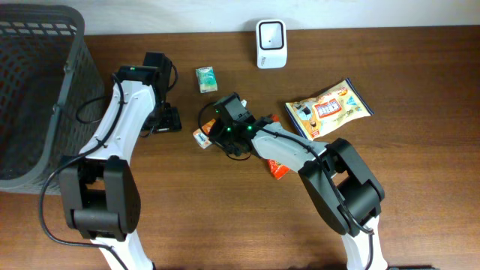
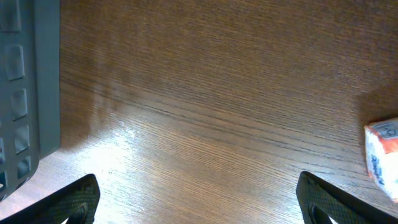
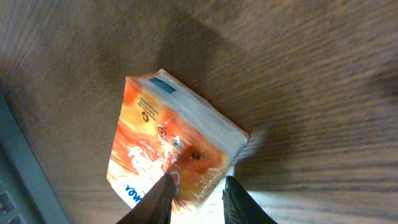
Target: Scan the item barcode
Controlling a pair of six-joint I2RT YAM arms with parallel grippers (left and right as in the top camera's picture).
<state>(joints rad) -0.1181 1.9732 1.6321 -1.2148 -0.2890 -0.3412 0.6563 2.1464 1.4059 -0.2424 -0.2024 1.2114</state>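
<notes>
Dark brown wooden table [image 1: 187, 225] here, its grain running crosswise, with a strip of pale wall [image 1: 150, 15] along the far edge. A dark mesh basket [image 1: 30, 90] fills the left end, and the white barcode scanner [image 1: 270, 43] stands upright at the back, near the wall. Loose goods are scattered across the middle: a small green packet [image 1: 206, 79] to the left of the scanner, a yellow snack bag [image 1: 328, 109] lying flat off to the right, and a red packet [image 1: 277, 168] partly under the right arm. The item in play is the orange-and-white packet [image 3: 168, 149], flat on the wood at table centre, well short of the scanner. The right gripper [image 3: 196, 196] is down on it, fingers [image 3: 165, 190] drawn close on either side of the packet's near corner. One finger overlaps the printed face and the other sits at its edge. Whether they truly pinch it, I cannot tell. On the other side, the left gripper [image 2: 199, 205] hovers over bare wood with its fingers spread wide and nothing between them. The basket wall is at its left and the same packet is just showing at its right.
</notes>
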